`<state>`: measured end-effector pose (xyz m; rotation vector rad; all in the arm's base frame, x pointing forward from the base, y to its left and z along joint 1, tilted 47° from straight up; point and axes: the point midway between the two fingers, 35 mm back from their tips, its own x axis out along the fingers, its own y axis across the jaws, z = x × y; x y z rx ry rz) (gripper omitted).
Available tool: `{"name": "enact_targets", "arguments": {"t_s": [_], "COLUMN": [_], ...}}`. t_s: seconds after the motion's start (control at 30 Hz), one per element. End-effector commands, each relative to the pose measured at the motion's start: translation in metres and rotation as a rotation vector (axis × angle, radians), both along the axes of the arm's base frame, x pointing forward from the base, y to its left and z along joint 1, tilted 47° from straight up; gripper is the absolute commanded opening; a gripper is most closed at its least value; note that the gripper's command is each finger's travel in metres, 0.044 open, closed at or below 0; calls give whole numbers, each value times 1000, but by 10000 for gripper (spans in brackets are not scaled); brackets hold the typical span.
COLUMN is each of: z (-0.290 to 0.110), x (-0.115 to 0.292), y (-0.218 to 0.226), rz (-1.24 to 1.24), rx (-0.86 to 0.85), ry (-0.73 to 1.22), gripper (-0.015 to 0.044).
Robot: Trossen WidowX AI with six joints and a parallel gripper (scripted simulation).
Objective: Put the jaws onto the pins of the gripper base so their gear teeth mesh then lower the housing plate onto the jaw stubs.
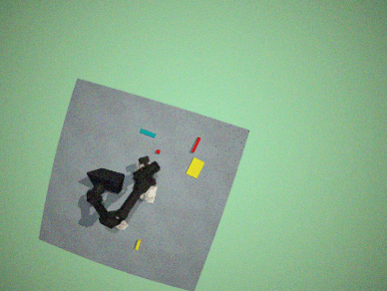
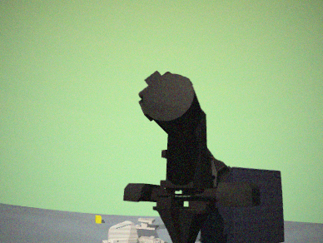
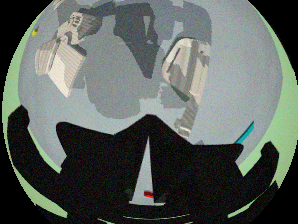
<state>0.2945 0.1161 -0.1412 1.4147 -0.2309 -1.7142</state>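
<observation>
Showing, left to right, a ribbed, blocky cream part (image 1: 150,195) (image 2: 123,234) (image 3: 68,74) ahead-left of the closed, empty fingers (image 1: 145,174) (image 2: 181,222). Ahead-right lies a smooth, curved pale piece (image 1: 141,165) (image 3: 195,70), probably a jaw; in the wrist view its long axis runs fore-and-aft, narrow end nearer the fingers, so the next grasp likely requires opening and a rightward approach.

place unclear | grey square surface (image 1: 115,115) | plain green surround (image 1: 309,75)

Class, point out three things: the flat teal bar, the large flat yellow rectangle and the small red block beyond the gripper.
Flat teal bar (image 1: 148,133) (image 3: 245,133): top, wrist; upper face.
Large flat yellow rectangle (image 1: 195,167): top; centre.
Small red block (image 1: 158,151): top; upper face.
</observation>
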Motion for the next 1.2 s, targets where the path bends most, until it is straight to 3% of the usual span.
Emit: {"name": "enact_targets", "arguments": {"t_s": [0.0, 1.17], "z": [-5, -35], "x": [-2, -25], "y": [-7, 21], "rz": [3, 3], "rx": [-7, -2], "ry": [5, 6], "gripper": [0, 0]}}
